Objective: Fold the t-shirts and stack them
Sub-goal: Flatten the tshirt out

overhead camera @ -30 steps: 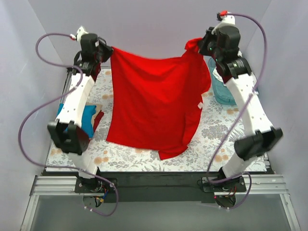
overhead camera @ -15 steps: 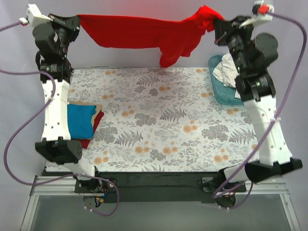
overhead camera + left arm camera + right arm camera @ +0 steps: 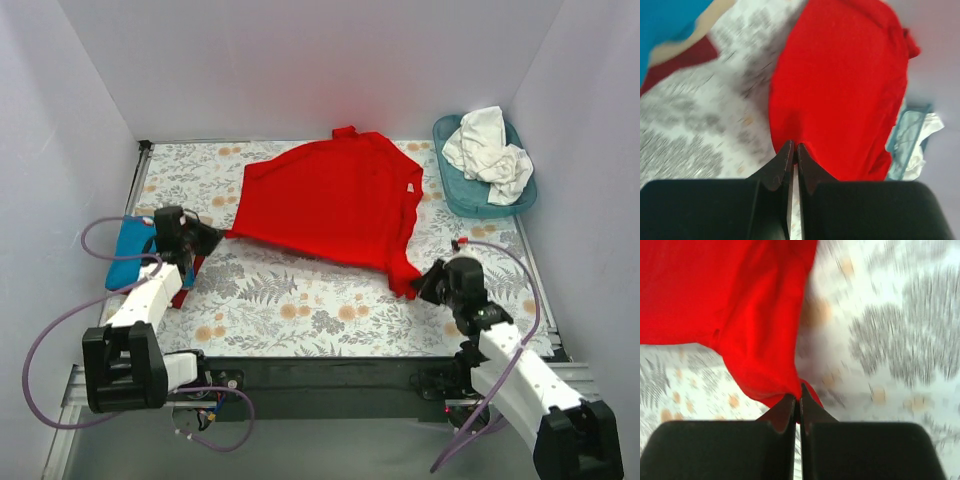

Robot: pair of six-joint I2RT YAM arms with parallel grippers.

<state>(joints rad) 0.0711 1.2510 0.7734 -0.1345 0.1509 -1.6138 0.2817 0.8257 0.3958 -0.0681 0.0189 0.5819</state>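
We lay the red t-shirt (image 3: pixel 330 210) out across the far half of the table, collar toward the right, on the floral table cloth (image 3: pixel 300 300). Our left gripper (image 3: pixel 205 238) is closed on its left corner near the table's left edge. Our right gripper (image 3: pixel 425 283) is pinched shut on the rumpled corner toward the near right. The step goes best, we judge, if both grips pull gently apart and low, smoothing that corner flat before letting go. A turquoise t-shirt (image 3: pixel 128 255) lies at the left edge, and the white t-shirts (image 3: pixel 490 150) fill the teal basket (image 3: pixel 470 205) in the far right corner.
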